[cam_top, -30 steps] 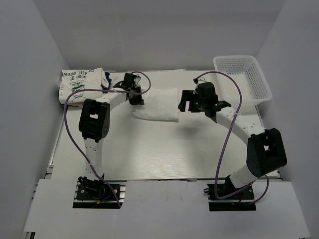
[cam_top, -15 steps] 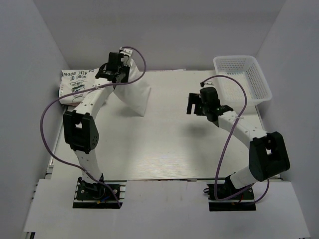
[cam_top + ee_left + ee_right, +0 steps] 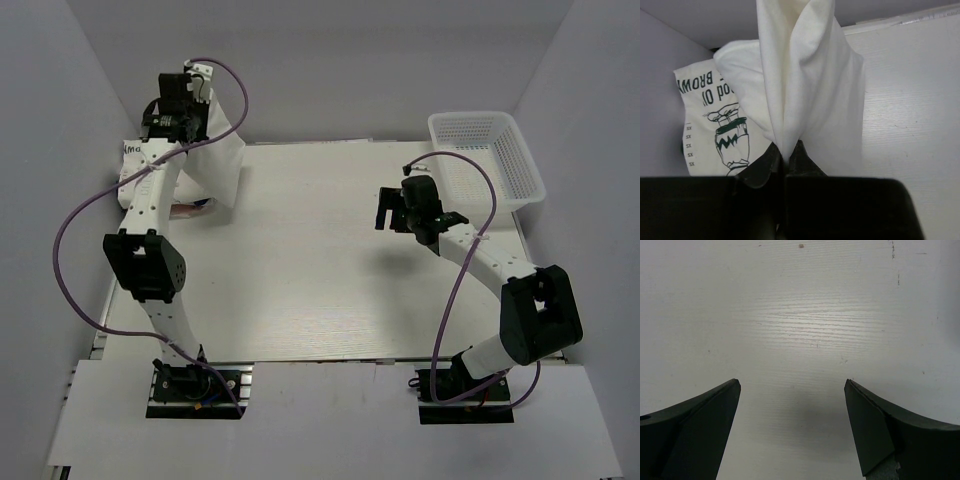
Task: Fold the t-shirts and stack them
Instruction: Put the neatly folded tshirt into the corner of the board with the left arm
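My left gripper (image 3: 196,118) is shut on a folded plain-side white t-shirt (image 3: 222,165) and holds it in the air at the far left, hanging over the folded Charlie Brown t-shirt (image 3: 134,166). In the left wrist view the held shirt (image 3: 805,80) hangs from my closed jaws, with the Charlie Brown shirt (image 3: 715,120) lying below it, its dark text and drawing showing. My right gripper (image 3: 386,211) is open and empty above the bare table, right of centre; its fingers (image 3: 700,425) show over the tabletop.
A white mesh basket (image 3: 490,160) stands at the far right corner. White walls close in the table at left, back and right. The left arm's purple cable (image 3: 75,225) loops out to the left.
My left gripper has lifted the folded shirt off the middle of the table and carried it up and left over the Charlie Brown shirt. My right gripper has drawn back slightly to the right.
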